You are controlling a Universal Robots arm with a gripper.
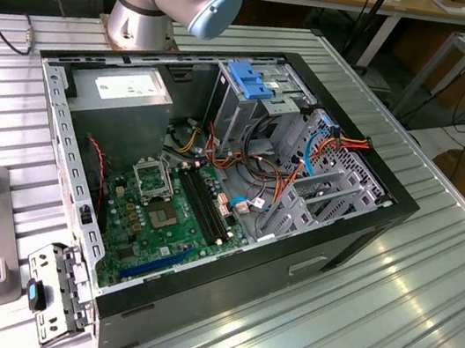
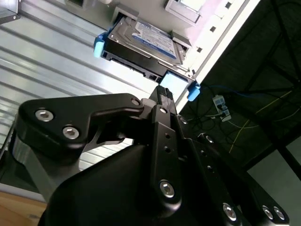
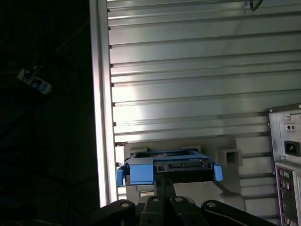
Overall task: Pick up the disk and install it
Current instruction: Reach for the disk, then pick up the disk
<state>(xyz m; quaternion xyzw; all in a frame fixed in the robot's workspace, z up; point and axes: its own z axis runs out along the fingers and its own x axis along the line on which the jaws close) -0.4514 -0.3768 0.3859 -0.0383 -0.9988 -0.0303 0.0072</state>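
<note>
We are looking at the disk [image 2: 146,40] standing on its edge in a grey holder [image 3: 230,157] on the ribbed bench [image 3: 188,70], close to the bench's edge and near the rear of the computer case [image 3: 287,160]. The gripper [image 2: 164,94] is pointing at the disk's near edge, just beside its blue tab [image 3: 140,170]. The jaws are closed and not gripping it.

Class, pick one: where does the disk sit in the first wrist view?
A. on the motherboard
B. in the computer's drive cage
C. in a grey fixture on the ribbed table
C: in the first wrist view the disk stands in a grey fixture on the ribbed table, close to the gripper.
</note>
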